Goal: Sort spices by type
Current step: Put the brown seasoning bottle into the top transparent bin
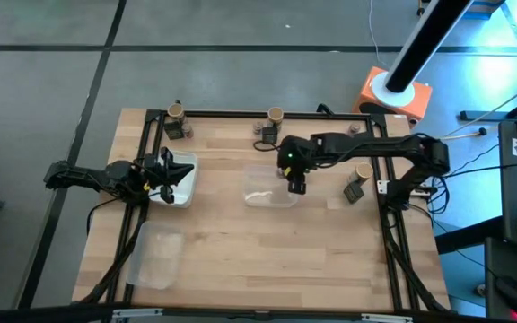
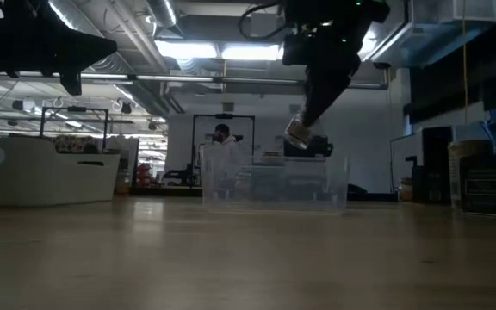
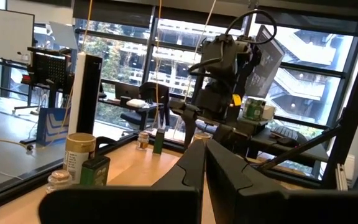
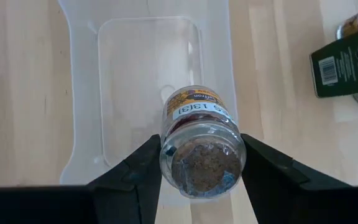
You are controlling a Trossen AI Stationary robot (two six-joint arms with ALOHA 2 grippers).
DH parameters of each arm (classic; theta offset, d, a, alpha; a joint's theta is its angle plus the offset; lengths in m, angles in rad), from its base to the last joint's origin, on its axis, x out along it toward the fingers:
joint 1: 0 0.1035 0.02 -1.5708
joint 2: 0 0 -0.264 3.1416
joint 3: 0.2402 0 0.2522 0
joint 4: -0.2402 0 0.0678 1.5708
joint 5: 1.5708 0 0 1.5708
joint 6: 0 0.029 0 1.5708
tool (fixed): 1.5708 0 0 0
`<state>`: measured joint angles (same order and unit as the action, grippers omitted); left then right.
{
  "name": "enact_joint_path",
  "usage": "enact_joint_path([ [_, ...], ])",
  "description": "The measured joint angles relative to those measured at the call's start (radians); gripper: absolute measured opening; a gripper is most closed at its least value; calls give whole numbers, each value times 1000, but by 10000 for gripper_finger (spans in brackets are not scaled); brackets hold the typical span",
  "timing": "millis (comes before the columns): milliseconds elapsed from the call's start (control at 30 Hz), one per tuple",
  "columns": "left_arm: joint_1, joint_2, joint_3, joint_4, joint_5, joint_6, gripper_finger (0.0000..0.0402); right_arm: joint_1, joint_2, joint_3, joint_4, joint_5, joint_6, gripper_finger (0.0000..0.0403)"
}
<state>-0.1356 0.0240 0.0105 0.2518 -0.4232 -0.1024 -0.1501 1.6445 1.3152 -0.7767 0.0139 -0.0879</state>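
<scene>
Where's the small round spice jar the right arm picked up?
The right gripper holds the small jar above the clear tray at the table's centre.

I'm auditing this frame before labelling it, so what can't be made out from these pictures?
- Left end effector: high view, its tip is dark against the tray, so what lies beneath is hidden.
- Jar in the right end effector: right wrist view, the label curves away, leaving only part readable.
- Middle tray: low view, reflections on the clear walls blur whatever lies inside.
- Rear-edge spices: high view, too small to tell kinds.
</scene>
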Motion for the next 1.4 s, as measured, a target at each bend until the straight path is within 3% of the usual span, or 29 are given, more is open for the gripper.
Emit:
enact_joint_path([
  [433, 0, 0, 0, -1, -1, -2, 5, 72, 112, 48, -16, -8, 7, 186],
  [967, 0, 0, 0, -5, -1, -3, 5, 71, 236, 48, -38, 30, 30, 186],
  [1400, 0, 0, 0, -6, -1, -3, 5, 71, 254, 48, -33, 30, 36, 187],
])
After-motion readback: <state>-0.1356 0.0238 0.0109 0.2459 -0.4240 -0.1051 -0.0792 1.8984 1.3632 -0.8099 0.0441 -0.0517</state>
